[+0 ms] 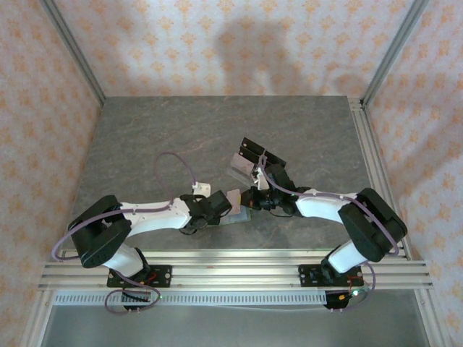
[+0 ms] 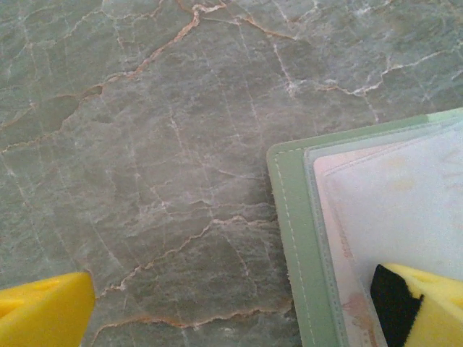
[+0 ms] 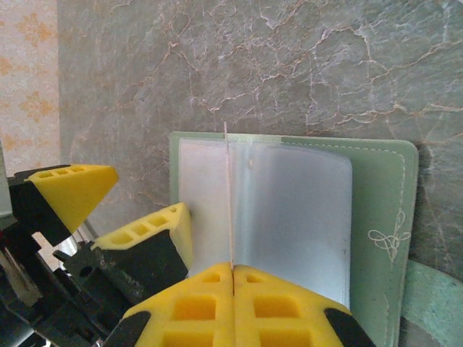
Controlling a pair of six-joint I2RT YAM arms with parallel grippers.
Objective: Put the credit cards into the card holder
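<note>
Right pincer [image 3: 231, 271] clamps a thin pale card [image 3: 230, 202] edge-on over the open sage-green stitched wallet [image 3: 380, 210] on the grey marble table [image 3: 289, 72]; left pincer [image 2: 233, 289] gapes at its corner. Best keep the card square to the clear sleeve [image 3: 289, 210]

- The card holder [image 2: 300, 238] is cut off by the right and bottom edges of the left wrist view, and part of it is covered by a finger [image 2: 434, 307] of the left gripper [image 2: 233, 278].
- From above, it is mostly hidden under both grippers.
- The credit card [image 3: 229, 195] pinched by the right gripper [image 3: 231, 278] is seen edge-on; its face and colour cannot be told.
</note>
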